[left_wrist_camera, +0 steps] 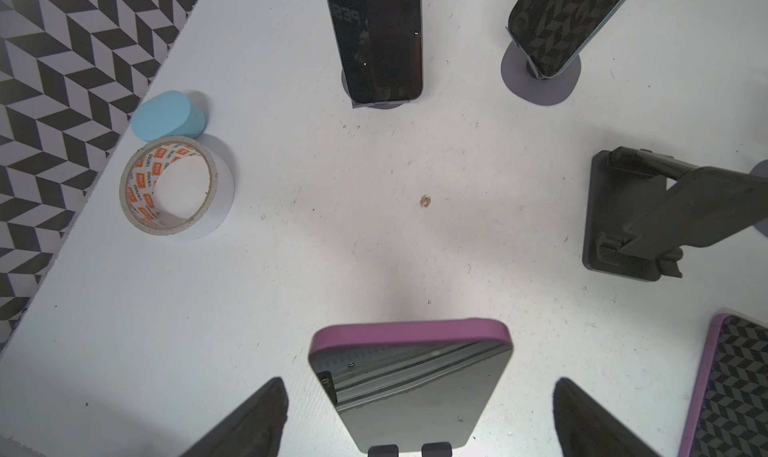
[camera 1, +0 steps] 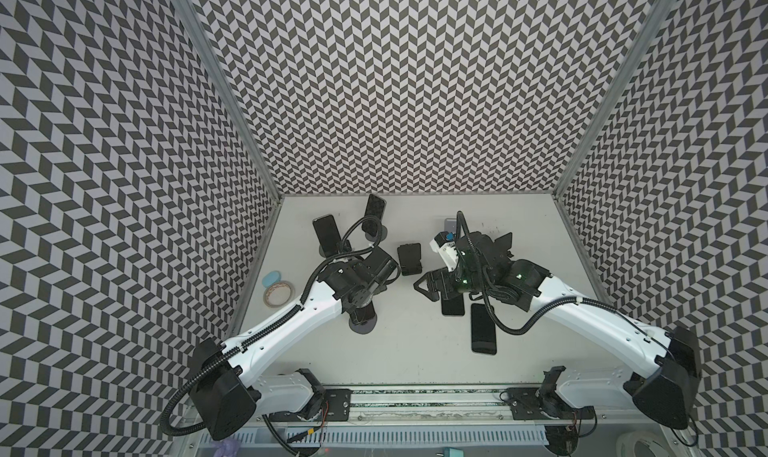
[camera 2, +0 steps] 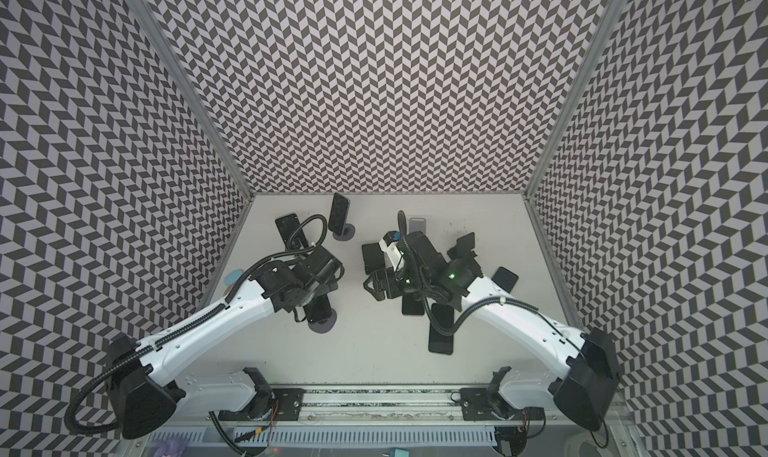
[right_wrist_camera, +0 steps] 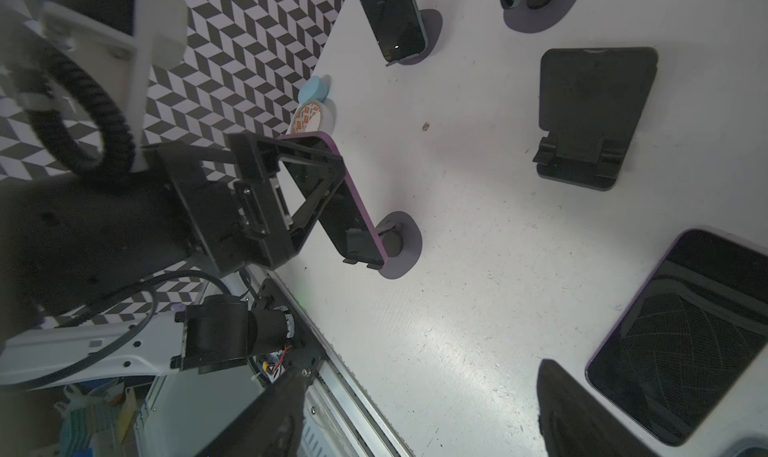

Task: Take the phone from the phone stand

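A phone in a purple case (left_wrist_camera: 411,384) leans on a stand with a round grey base (right_wrist_camera: 399,243). My left gripper (left_wrist_camera: 415,434) is open and straddles the phone, with one dark finger (left_wrist_camera: 249,426) on each side and a gap to the phone's edges. The right wrist view shows it from the side, the left gripper (right_wrist_camera: 299,193) around the phone's (right_wrist_camera: 353,222) upper half. In both top views the left wrist covers most of this phone (camera 1: 361,318) (camera 2: 320,309). My right gripper (right_wrist_camera: 419,426) (camera 1: 428,288) is open over bare table, holding nothing.
Two more phones stand on round stands at the back left (camera 1: 326,234) (camera 1: 374,210). An empty black folding stand (camera 1: 409,259) sits mid-table. Phones lie flat under the right arm (camera 1: 484,330) (camera 1: 452,305). A tape roll (camera 1: 279,299) and blue puck (camera 1: 272,278) lie by the left wall.
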`<state>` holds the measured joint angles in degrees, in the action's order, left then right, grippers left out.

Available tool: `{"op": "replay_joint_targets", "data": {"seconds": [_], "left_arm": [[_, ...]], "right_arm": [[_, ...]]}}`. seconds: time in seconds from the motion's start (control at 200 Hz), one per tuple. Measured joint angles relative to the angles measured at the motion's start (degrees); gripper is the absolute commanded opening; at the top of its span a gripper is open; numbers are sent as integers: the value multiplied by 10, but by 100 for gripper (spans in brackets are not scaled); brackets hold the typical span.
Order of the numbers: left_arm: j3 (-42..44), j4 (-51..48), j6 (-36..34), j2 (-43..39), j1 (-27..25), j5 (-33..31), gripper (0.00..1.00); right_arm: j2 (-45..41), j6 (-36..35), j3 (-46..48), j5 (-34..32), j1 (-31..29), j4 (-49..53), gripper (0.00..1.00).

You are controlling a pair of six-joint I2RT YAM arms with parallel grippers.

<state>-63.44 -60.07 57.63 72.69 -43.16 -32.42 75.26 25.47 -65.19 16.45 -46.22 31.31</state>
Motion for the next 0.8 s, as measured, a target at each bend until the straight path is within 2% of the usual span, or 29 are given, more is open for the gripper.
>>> {"op": "replay_joint_targets", "data": {"seconds": [0.26, 0.801], "left_arm": [[11, 18, -24, 4, 23, 6, 98], [42, 46, -16, 16, 24, 32, 94]], "right_arm": [[10, 0, 2, 29, 0, -15, 84], [42, -7, -3, 40, 0, -12, 84]]}}
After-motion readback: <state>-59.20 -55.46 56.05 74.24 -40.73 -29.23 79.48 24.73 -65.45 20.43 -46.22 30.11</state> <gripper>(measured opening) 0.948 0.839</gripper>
